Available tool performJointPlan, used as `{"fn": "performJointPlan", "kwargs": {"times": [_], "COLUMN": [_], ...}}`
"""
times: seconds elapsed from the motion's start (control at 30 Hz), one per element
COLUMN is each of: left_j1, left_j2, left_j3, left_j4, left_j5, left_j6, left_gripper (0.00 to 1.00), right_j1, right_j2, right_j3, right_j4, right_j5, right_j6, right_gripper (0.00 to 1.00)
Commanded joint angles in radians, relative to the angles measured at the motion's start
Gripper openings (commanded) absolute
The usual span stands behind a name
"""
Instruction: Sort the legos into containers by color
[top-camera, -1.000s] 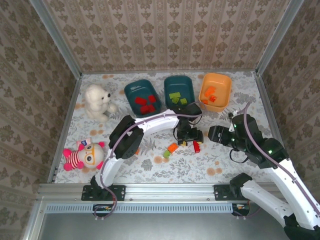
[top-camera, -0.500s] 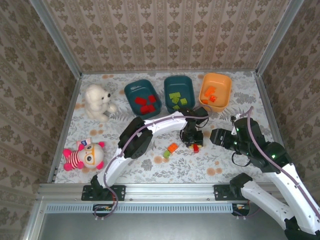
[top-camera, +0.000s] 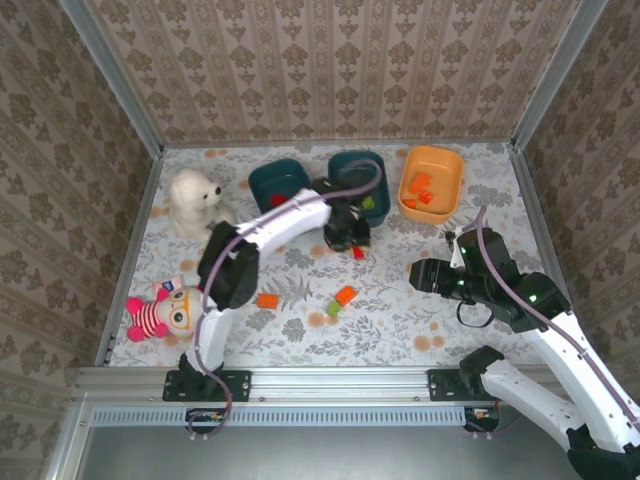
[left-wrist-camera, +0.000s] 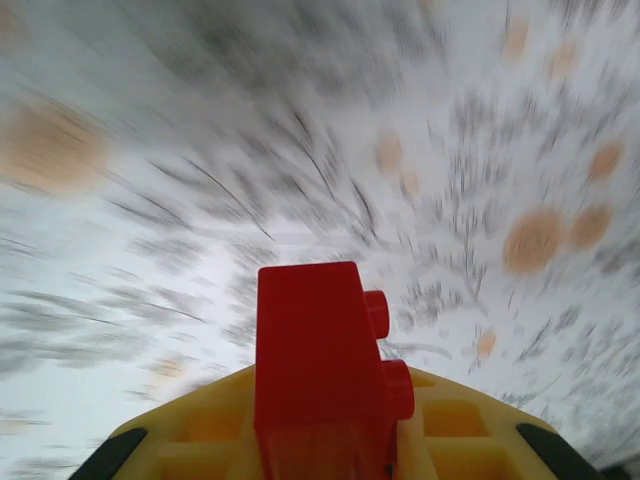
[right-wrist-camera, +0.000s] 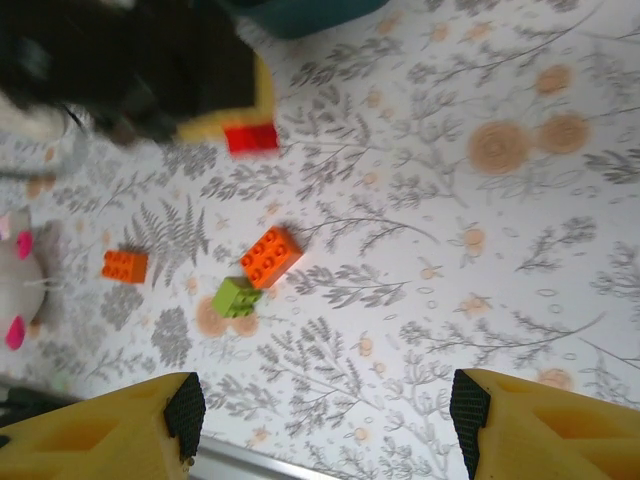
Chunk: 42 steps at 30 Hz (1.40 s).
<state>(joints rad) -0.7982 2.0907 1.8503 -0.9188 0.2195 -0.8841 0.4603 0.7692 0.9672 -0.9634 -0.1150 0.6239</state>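
Note:
My left gripper (top-camera: 350, 243) is shut on a red lego (top-camera: 357, 252), held above the table just in front of the middle teal container (top-camera: 352, 163). In the left wrist view the red lego (left-wrist-camera: 320, 370) stands clamped between the yellow fingers (left-wrist-camera: 200, 440), and the background is motion-blurred. My right gripper (right-wrist-camera: 325, 415) hangs open over bare cloth and holds nothing. An orange lego (right-wrist-camera: 270, 255) touches a green lego (right-wrist-camera: 236, 296), with another orange lego (right-wrist-camera: 124, 265) further left. A left teal container (top-camera: 272, 178) and an orange container (top-camera: 445, 165) hold legos.
A white plush bear (top-camera: 195, 200) sits at the back left and a pink striped plush (top-camera: 165, 310) at the front left. The left arm (top-camera: 270, 225) stretches across the middle of the table. Metal rails border the patterned cloth.
The left gripper closed on the red lego among the loose legos, then carried it back and left toward the teal containers. The right arm shifted slightly, still open.

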Motion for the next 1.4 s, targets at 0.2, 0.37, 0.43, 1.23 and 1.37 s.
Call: {"fn": "performJointPlan", "kwargs": {"times": [0.2, 0.37, 0.43, 1.23, 1.37], "left_j1": [0.267, 0.375, 0.402, 0.487, 0.493], "left_j2": [-0.03, 0.072, 0.12, 0.338, 0.287], "left_j3": [0.05, 0.145, 0.197, 0.329, 0.329], "left_j4": [0.052, 0.101, 0.121, 0.205, 0.203], "left_j5": [-0.154, -0.163, -0.161, 0.049, 0.05], "left_j6": [0.155, 0.15, 0.151, 0.047, 0.047], "left_gripper": [0.16, 0.17, 0.17, 0.5, 0.54], "right_j1": [0.059, 0.103, 0.111, 0.115, 0.115], "right_j2": [0.203, 0.328, 0.36, 0.533, 0.598], "right_j3": [0.013, 0.073, 0.091, 0.245, 0.303], "right_j4": [0.203, 0.255, 0.269, 0.155, 0.114], "right_j5": [-0.166, -0.172, -0.172, -0.022, 0.011], "right_j6": [-0.018, -0.007, 0.0, -0.033, -0.001], "right_gripper": [0.69, 0.69, 0.69, 0.73, 0.73]}}
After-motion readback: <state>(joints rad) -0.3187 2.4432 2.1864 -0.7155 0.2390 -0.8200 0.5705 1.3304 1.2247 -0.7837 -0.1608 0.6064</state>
